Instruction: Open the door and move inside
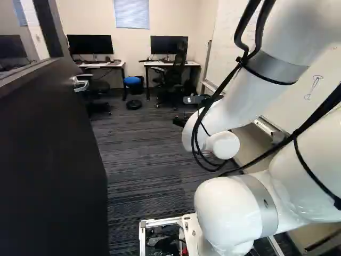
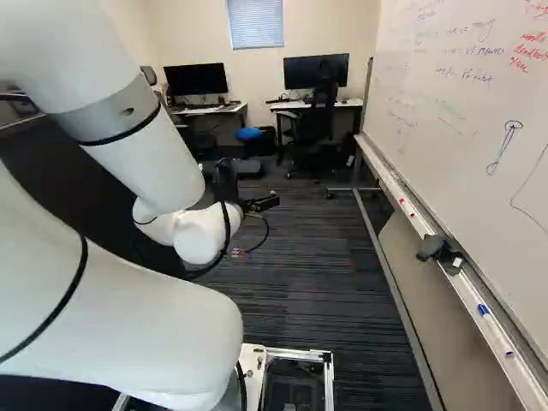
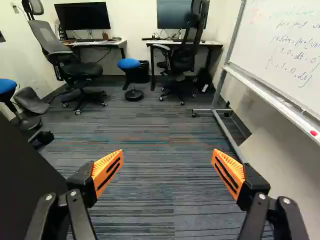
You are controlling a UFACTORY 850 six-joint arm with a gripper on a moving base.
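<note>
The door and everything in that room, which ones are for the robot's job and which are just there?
For the job:
door, standing open
gripper, fingers apart
carpet inside

Just there:
whiteboard
blue stools
office chairs
monitors

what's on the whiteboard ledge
On the ledge, the right base view shows a dark object I can't identify, a white marker with blue ends and, farther off, small red items. Whatever lies beneath the dark object is covered.
</note>
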